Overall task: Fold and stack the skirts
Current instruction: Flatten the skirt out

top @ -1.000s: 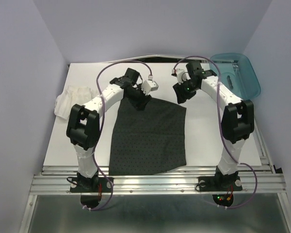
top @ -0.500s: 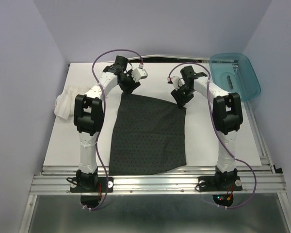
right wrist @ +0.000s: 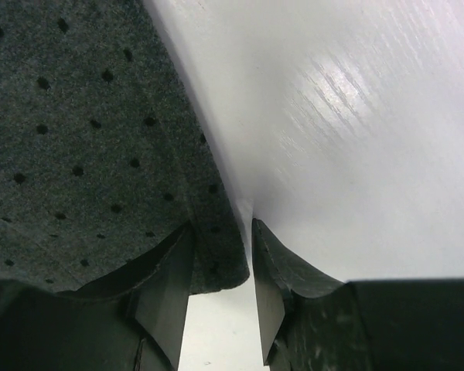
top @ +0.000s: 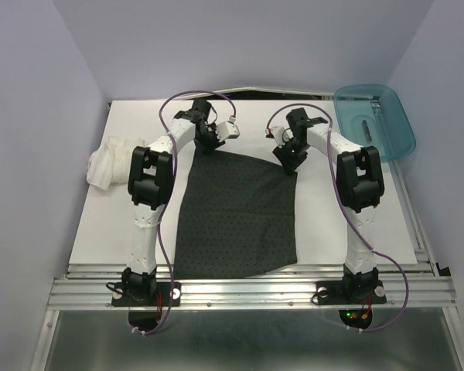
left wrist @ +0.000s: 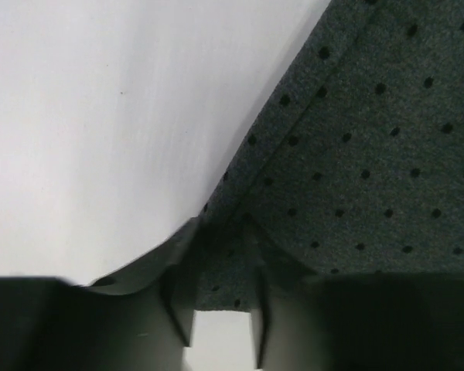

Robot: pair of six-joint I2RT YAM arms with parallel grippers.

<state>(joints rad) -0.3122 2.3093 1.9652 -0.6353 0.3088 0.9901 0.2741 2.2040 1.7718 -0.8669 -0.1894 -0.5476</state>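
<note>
white table (top: 332, 220) carries a charcoal skirt (top: 236, 212), white skirt (top: 108, 162) and teal bin (top: 396, 141).

- Dark skirt (top: 236, 216): you're looking at matt charcoal cloth, slightly fuzzy up close, with small dots and a stitched hem.
- White skirt (top: 108, 161): soft, thin cloth, matt and crumpled.
- Table (top: 332, 209): smooth white top. You'll catch a faint sheen and fine grain lines in the right wrist view.
- Bin (top: 375, 120): see-through teal plastic, glossy.
- Rails (top: 247, 290): bare ribbed metal, dull silver.
- Cables (top: 164, 116): smooth purple sheath.
</note>
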